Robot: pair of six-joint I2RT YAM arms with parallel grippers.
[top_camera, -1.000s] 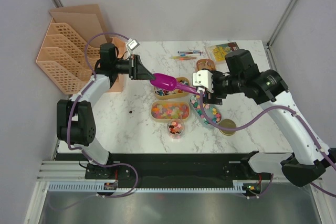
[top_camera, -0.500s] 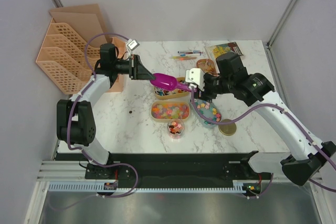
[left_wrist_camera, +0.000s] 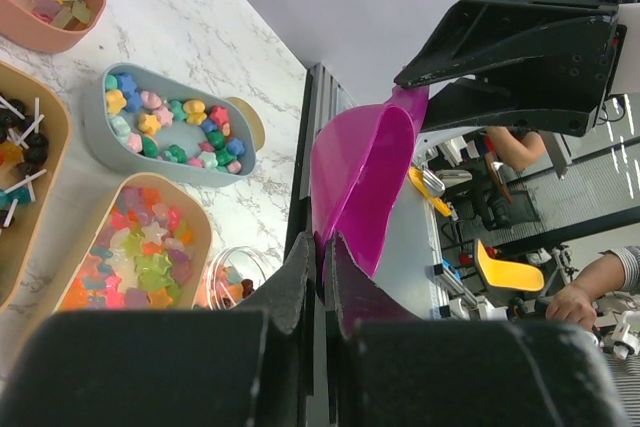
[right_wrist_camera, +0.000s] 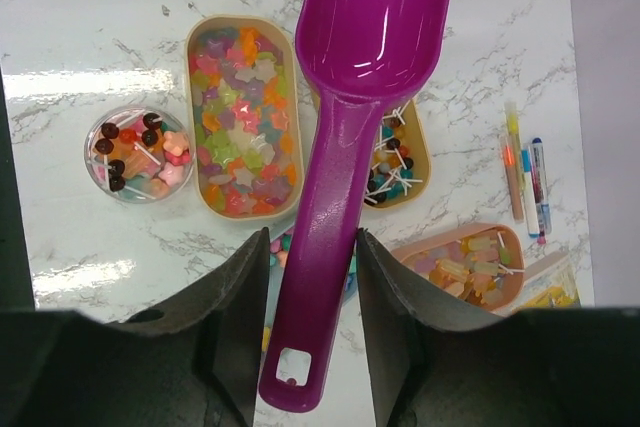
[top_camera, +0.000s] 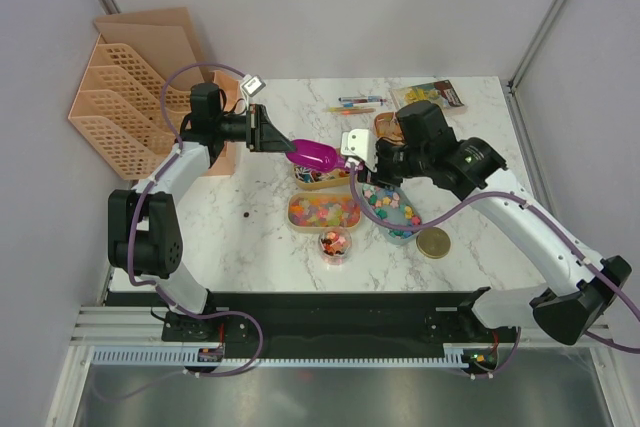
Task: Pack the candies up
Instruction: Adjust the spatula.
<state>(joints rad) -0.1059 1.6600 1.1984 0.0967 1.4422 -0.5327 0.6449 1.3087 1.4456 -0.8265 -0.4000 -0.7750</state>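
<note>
**Both arms at the scoop above the candy containers.** The arms meet over the middle of the marble tabletop (top_camera: 250, 237).

- **Left tool** (left_wrist_camera: 322, 252): pressed together on the bowl rim of a magenta scoop (right_wrist_camera: 375, 27), pinching it. The scoop hangs in the air. In the overhead view its bowl lies toward frame left and its handle points right.
- **Right tool** (right_wrist_camera: 312, 237): spread, with one finger on each side of the scoop's handle. In the right wrist view one finger (right_wrist_camera: 390, 297) lies against the handle edge, and a narrow gap shows at the other finger.
- **Candies** (top_camera: 323, 212): sorted into open containers grouped at the centre of the overhead frame, beneath the scoop.
  - Pastel multicolour pieces fill an oval tan tray (right_wrist_camera: 190, 77).
  - Star-shaped coloured pieces sit in a blue-grey tray (left_wrist_camera: 93, 122) just to its right.
  - Dark sweets on white sticks lie in a second tan tray (right_wrist_camera: 425, 152), largely hidden by the scoop.
  - Wrapped pieces lie in a pink tray (right_wrist_camera: 450, 236) toward the upper right, partly covered by the right arm.
  - Brown and pink pieces sit in a round clear cup (right_wrist_camera: 92, 162) at the lower edge of the group.
- **Other items:** a round gold lid (top_camera: 433, 243) lies at the lower right of the blue-grey tray. Coloured pens (top_camera: 355, 104) and a yellow packet (top_camera: 428, 97) lie near the top edge of the tabletop. An orange file rack (top_camera: 120, 112) stands at the upper left.
</note>
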